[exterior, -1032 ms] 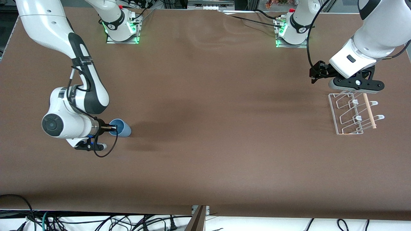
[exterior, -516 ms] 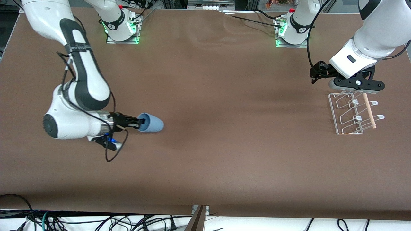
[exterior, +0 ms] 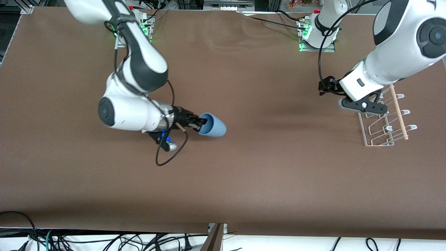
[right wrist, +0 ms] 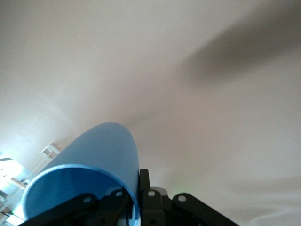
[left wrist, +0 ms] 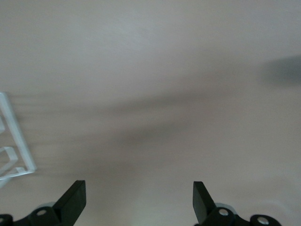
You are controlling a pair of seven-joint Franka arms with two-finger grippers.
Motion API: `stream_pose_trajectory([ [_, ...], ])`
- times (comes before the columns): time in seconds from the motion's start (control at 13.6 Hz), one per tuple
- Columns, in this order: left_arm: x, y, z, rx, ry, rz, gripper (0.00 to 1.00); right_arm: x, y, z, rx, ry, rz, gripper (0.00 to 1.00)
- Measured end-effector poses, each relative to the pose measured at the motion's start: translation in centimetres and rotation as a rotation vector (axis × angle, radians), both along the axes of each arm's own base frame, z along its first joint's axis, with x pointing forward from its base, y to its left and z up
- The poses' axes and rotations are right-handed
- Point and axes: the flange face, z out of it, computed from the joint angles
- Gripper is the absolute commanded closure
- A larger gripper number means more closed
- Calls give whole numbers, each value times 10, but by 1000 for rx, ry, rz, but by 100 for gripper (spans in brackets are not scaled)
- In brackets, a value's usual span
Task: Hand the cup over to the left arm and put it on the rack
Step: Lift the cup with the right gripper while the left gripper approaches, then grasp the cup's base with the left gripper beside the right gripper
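The light-blue cup (exterior: 213, 126) is held sideways in the air over the middle of the table, its mouth toward my right gripper (exterior: 200, 124), which is shut on its rim with one finger inside. The right wrist view shows the cup (right wrist: 96, 165) pinched at the rim. My left gripper (exterior: 362, 106) hovers over the rack (exterior: 381, 123) at the edge nearest the table's middle; its fingers (left wrist: 75, 200) are wide open and empty. A corner of the rack (left wrist: 16, 141) shows in the left wrist view.
The brown table (exterior: 244, 174) carries only the rack, which stands toward the left arm's end. The two arm bases (exterior: 132, 31) (exterior: 317, 35) stand along the farthest edge. Cables hang below the nearest edge.
My right gripper has carried the cup from the right arm's end toward the table's middle, lifting it. My left arm has swung and lowered slightly toward the rack's inner edge.
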Motion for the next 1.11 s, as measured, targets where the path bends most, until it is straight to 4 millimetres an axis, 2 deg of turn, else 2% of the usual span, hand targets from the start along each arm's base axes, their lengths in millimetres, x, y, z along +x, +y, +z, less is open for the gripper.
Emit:
stream_pose_trajectory([
  [0.15, 9, -10, -24, -75, 43, -25, 0, -16, 33, 7, 37, 36, -43, 100],
  [0.22, 16, -15, -29, -134, 42, -66, 0, -20, 41, 9, 63, 51, -61, 100],
  [0.44, 35, -25, -28, -307, -9, -198, 0, -18, 47, 16, 134, 77, -126, 100],
  [0.74, 56, -37, -32, -486, -205, -430, 0, -19, 54, 27, 218, 141, -183, 100],
  [0.96, 66, -57, -43, -609, -349, -606, 0, -27, 72, 47, 268, 169, -185, 100],
  [1.11, 66, -73, -41, -676, -408, -669, 0, -39, 87, 48, 278, 193, -166, 100],
])
